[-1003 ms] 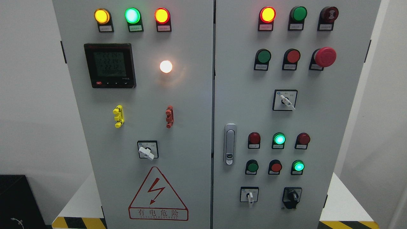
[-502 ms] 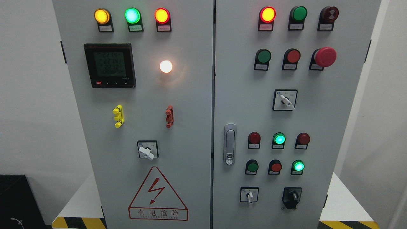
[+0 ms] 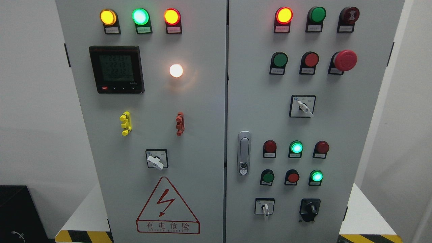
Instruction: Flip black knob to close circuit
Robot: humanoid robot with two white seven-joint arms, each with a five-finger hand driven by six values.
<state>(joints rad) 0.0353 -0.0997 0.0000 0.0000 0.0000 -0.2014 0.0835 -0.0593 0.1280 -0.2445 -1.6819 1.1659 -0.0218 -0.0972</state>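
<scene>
Sitting untouched, black knob [image 3: 309, 210] at right door's [image 3: 337, 135] lower corner

Cabinet [image 3: 202, 101]: matt grey painted metal. Black knob [image 3: 309, 210], at 5 o'clock: glossy plastic. Door latch [image 3: 243, 153]: polished metal. Emergency button [image 3: 345, 60]: smooth red plastic.

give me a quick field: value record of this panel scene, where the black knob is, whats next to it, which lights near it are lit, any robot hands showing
target: black knob, lower right of right cabinet door
left neighbour: white selector switch
lit above: two green lamps
door handle: grey latch, left edge of that door
hands: none in view
knob contact: untouched
</scene>
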